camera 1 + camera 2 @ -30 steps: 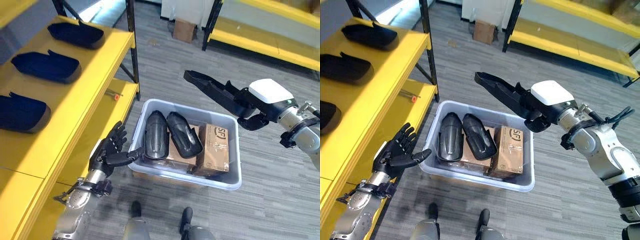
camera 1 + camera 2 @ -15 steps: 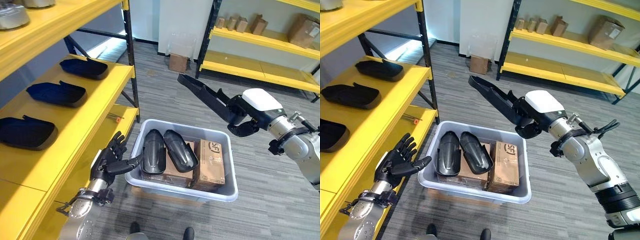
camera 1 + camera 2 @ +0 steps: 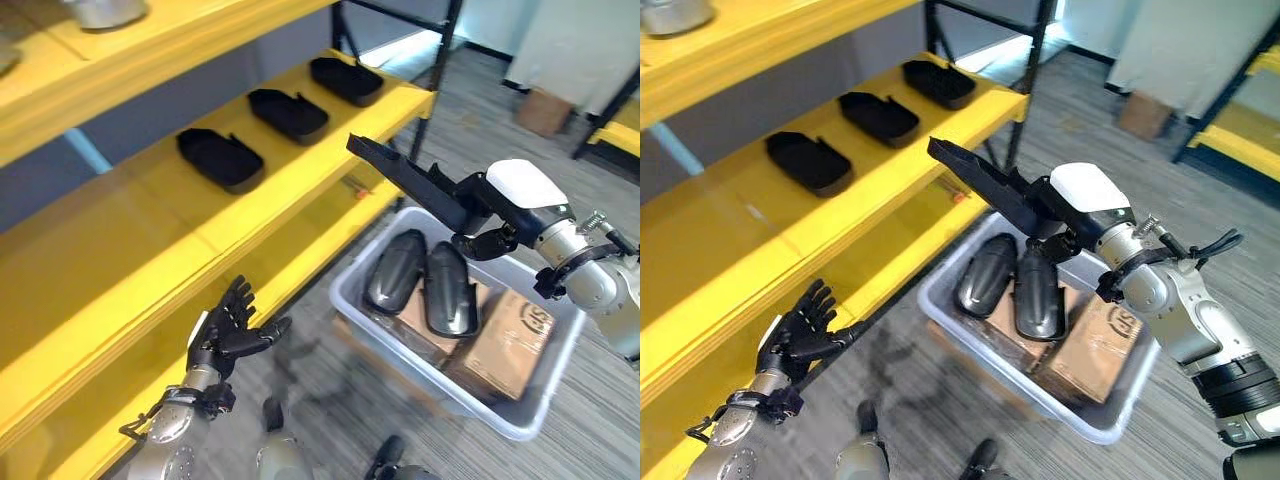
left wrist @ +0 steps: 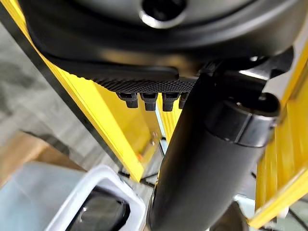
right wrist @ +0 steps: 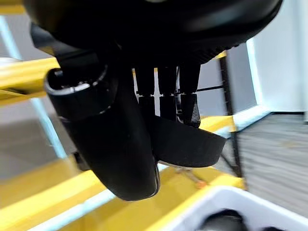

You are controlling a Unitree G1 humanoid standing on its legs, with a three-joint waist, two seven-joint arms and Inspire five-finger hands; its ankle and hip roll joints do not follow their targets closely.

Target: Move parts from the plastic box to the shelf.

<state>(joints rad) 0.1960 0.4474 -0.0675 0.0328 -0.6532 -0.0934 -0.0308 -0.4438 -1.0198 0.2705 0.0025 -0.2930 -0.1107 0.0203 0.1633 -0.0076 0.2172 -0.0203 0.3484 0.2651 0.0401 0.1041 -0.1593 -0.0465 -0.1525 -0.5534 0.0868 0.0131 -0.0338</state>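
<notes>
Right hand (image 3: pixel 500 215) curled closed, raised; left hand (image 3: pixel 228 330) splayed, low.

Glossy black plastic is seen on the two parts (image 3: pixel 425 285) in the translucent grey plastic box (image 3: pixel 345 300). Matt brown cardboard forms the cartons (image 3: pixel 505 340). The shelf (image 3: pixel 120 230) is finished in smooth yellow paint.

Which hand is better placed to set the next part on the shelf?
The right hand: it is shut on a black part, held in the air above the plastic box and pointing toward the yellow shelf. The left hand is open and holds nothing, low beside the shelf's lower level.
</notes>
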